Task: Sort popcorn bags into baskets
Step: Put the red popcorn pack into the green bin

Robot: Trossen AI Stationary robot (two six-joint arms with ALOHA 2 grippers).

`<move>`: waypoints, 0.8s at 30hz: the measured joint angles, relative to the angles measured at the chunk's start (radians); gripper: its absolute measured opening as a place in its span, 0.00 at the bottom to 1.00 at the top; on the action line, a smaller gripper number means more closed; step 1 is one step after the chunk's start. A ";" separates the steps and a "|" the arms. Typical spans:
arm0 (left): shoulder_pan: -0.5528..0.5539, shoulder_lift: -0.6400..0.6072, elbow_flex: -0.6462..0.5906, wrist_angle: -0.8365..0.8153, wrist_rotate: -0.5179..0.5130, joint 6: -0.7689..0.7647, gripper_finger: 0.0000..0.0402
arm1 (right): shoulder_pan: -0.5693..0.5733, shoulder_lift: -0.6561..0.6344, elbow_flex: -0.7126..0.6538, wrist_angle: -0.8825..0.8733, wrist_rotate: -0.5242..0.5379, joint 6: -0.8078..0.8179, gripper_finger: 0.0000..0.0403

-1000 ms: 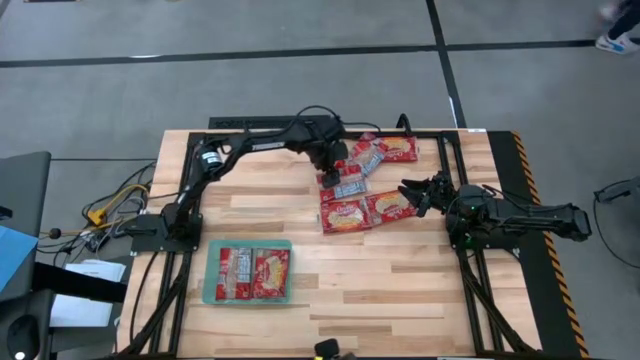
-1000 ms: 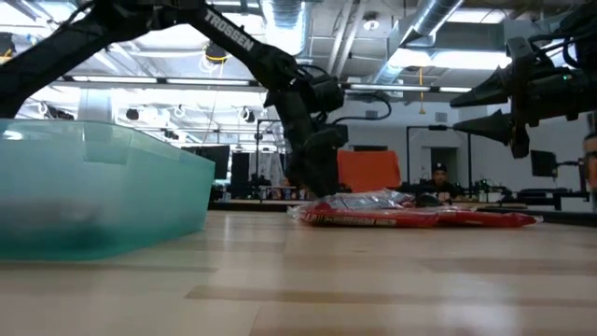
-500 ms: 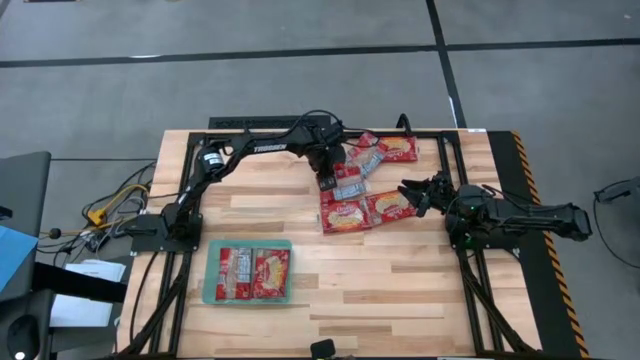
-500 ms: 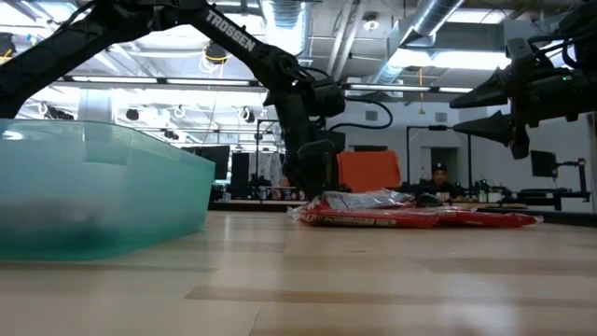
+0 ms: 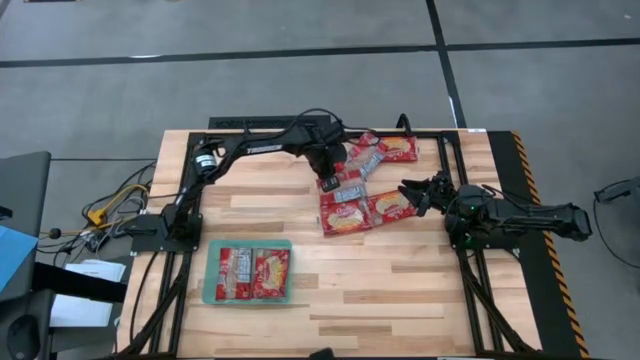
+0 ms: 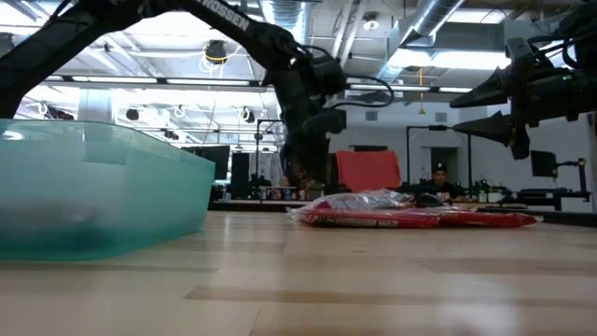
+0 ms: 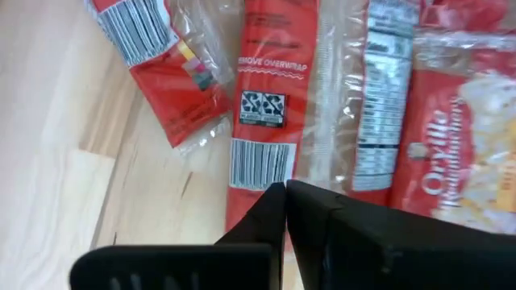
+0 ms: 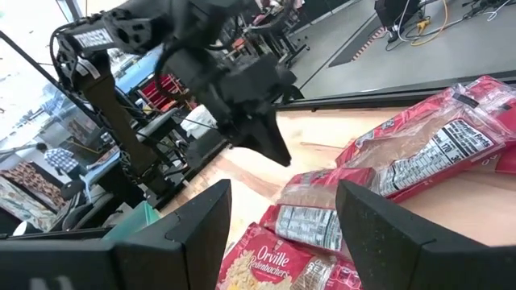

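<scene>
Red packets, popcorn bags [image 5: 362, 185], lay clustered on the wooden worktop [image 5: 400, 290] at about 1 o'clock from its centre in the high view. Legible print: "Orville Redenbacher's" on a bag face [image 8: 278, 262] in the right wrist view; "REMOVE OVERWRAP", a barcode and a nutrition panel on the bag backs [image 7: 266, 89] in the left wrist view. "TROSSEN" was printed on the left arm [image 6: 224, 14] in the low view.

Teal basket [image 5: 211, 290]: at 7 o'clock on the worktop, holding two bags [image 5: 254, 272] laid flat side by side. The low view showed only its translucent wall [image 6: 140, 201], contents blurred.

Left tool [image 5: 327, 176]: poised over the 9 o'clock edge of the cluster, fingers [image 7: 266, 221] drawn together to a point above a barcoded bag back, gripping nothing visible. The right wrist view showed it as a dark wedge [image 8: 270, 145] clear of the bags.

Right tool [image 5: 412, 192]: at the 3 o'clock edge of the cluster, fingers [image 8: 379, 225] spread apart, holding nothing; raised above the worktop in the low view [image 6: 490, 107].

Surroundings: black frame rails [image 5: 455, 290] on the worktop, cables [image 5: 110, 205] off its 9 o'clock side, hazard striping [image 5: 540, 240] along the 3 o'clock edge. A person [image 6: 438, 182] sat in the room beyond, seen in the low view.
</scene>
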 joint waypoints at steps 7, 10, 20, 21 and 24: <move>-0.026 -0.046 0.000 0.003 -0.042 -0.031 0.00 | 0.000 0.000 0.000 0.000 0.000 0.000 0.62; -0.027 -0.044 0.000 0.051 -0.007 -0.003 0.04 | 0.000 0.000 0.000 0.000 0.000 0.000 0.62; -0.053 -0.014 0.000 0.234 0.087 -0.023 0.53 | 0.000 0.000 0.000 0.000 0.000 0.000 0.62; -0.064 -0.002 0.000 0.252 0.067 -0.018 0.59 | 0.000 0.000 0.000 -0.002 -0.001 0.000 0.62; -0.093 0.019 -0.001 0.251 -0.005 -0.032 0.74 | 0.000 0.002 0.000 -0.005 -0.001 -0.001 0.62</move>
